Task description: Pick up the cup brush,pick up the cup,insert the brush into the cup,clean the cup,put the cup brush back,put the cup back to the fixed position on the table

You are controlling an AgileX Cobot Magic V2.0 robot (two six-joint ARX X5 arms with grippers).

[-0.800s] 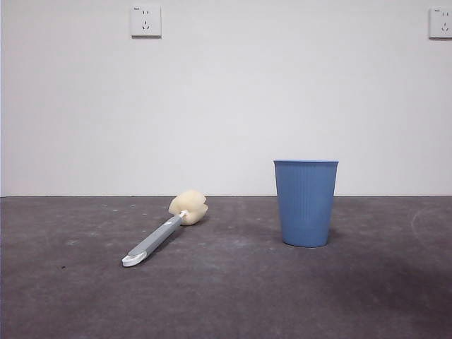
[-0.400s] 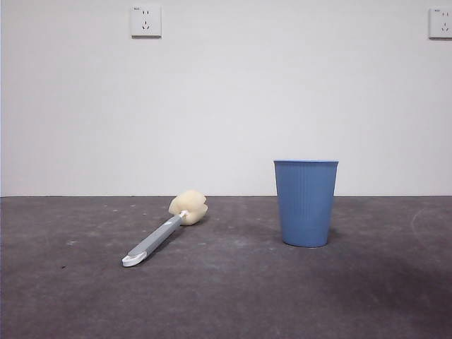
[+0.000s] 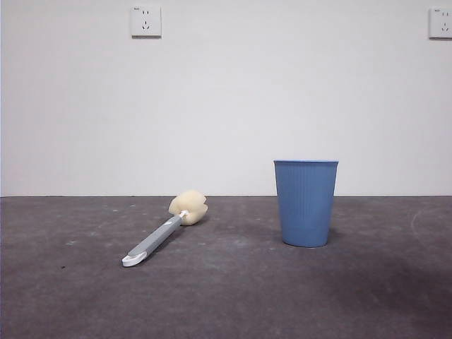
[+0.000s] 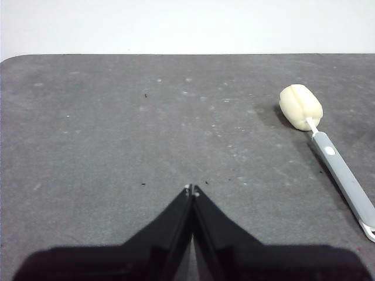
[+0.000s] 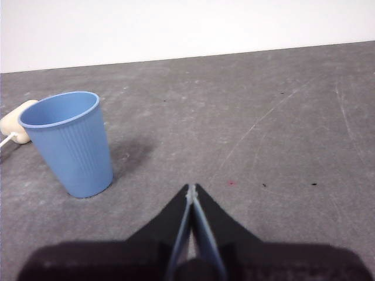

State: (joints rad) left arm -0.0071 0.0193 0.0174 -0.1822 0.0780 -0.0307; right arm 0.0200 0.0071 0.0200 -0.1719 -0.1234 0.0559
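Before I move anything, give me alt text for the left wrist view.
The left pincer, jaws shut and empty, hangs over bare dark table. The cup brush lies flat off to one side, clear of the pincer, its cream sponge head farther from the camera than its grey handle.

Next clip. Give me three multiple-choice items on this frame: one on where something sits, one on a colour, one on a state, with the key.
1. The cup brush lies:
A. inside the cup
B. on the table, apart from the cup
C. in a gripper

2. The cup is:
A. light blue
B. red
C. white

3. The left gripper and right gripper are:
A. shut, holding nothing
B. wide open
C. clamped on the cup

Key: 1 B, bare table shows between brush and cup. 2 A, front and right wrist views agree. 3 A, each wrist view shows jaws pressed together above bare table.
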